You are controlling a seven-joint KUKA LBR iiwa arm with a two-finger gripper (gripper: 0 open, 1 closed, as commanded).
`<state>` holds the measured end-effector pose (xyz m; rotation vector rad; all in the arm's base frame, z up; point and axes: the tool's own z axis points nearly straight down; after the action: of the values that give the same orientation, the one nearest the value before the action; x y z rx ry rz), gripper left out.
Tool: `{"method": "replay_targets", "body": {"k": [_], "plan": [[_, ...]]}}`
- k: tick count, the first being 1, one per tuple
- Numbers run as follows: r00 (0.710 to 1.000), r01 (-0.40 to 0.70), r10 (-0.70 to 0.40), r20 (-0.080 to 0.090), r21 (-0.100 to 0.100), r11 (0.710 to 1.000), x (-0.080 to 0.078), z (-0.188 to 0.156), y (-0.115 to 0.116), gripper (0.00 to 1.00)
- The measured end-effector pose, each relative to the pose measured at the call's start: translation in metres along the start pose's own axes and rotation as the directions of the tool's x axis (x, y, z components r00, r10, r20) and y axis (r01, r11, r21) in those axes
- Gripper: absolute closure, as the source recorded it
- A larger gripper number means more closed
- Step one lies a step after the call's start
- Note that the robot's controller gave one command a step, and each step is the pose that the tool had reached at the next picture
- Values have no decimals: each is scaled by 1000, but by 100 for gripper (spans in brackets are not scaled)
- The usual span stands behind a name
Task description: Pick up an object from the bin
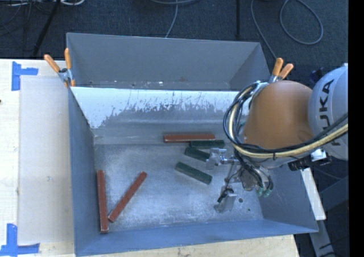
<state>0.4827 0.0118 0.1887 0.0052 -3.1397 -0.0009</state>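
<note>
The gripper (227, 200) hangs low near the grey metal bin's (170, 219) front-right corner (parted or closed, I cannot tell), likely because the flat dark-green rectangular block (193, 172) lies close.

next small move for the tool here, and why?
Probably a short shift toward the view's left and slightly up, over the dark green bar. It lies nearest, flat and by itself, while the tool is above bare bin floor just right of it.

The gripper (226, 199) hangs at the bin's (165, 68) right. Just left of it lies a short block (193, 172), with another block (205, 151) and a long stick (189, 137) behind. Well left lie a slanted stick (127, 196) and a wall-side stick (102, 200).
</note>
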Motion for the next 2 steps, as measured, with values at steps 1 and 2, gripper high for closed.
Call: {"method": "replay_targets", "body": {"k": [1, 2], "plan": [[996, -92, 92, -4, 1, 996, -38, 83, -5, 0], [996, -92, 92, -1, 0, 996, -57, 121, 12, 0]]}}
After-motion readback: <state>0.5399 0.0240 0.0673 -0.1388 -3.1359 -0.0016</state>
